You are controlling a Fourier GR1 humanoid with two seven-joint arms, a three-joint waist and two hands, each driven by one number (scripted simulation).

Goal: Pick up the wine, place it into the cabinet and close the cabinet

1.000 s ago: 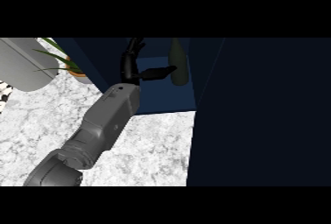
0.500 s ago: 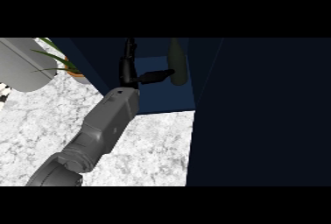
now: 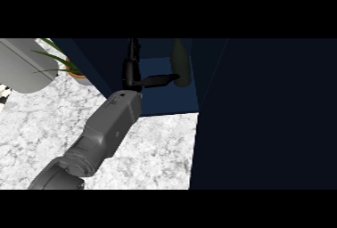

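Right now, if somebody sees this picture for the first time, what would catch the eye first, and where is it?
The grey forearm rising from the lower left draws the eye first, its black left hand reaching into the dark blue cabinet at top centre. Just right of the hand, a dark wine bottle stands inside the cabinet, with the thumb pointing at it. A big dark panel, probably the cabinet door, fills the right side, and a potted plant sits at the upper left on the marble counter.

forearm [image 3: 108, 129]: grey, smooth rounded casing, bulkier ringed joint at lower end | hand [image 3: 133, 73]: black, slender

Wine [image 3: 182, 62] stands inside cabinet [image 3: 164, 95], hand [image 3: 133, 71] beside.
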